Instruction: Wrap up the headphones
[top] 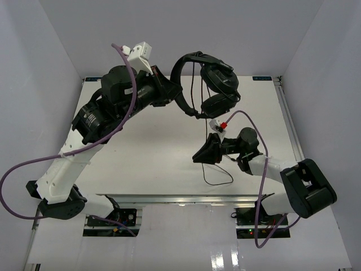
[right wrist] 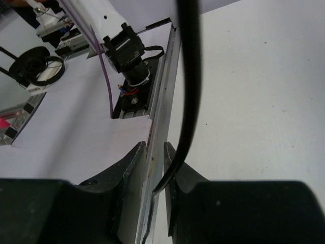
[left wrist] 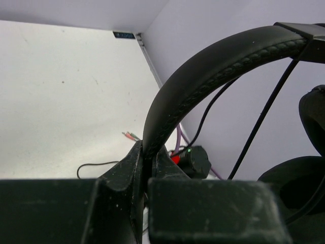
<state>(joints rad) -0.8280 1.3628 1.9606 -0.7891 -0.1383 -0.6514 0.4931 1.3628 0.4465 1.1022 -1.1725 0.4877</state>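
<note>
The black headphones (top: 219,80) hang in the air over the back of the table. My left gripper (top: 167,86) is shut on the headband (left wrist: 203,76), which runs up out of its jaws (left wrist: 147,152); both earcups show at the right. The thin black cord (top: 202,130) drops from the headphones to my right gripper (top: 203,153) and loops on the table (top: 220,182). In the right wrist view the cord (right wrist: 189,76) runs between the jaws of the gripper (right wrist: 156,148), which stand a narrow gap apart; it lies against the right finger. The pinkish plugs (left wrist: 131,135) lie on the table.
The white table (top: 152,158) is enclosed by white walls on three sides. A metal rail (right wrist: 163,101) runs along its near edge, with the left arm's base (right wrist: 127,51) beside it. Thick purple cables (top: 121,121) loop around both arms.
</note>
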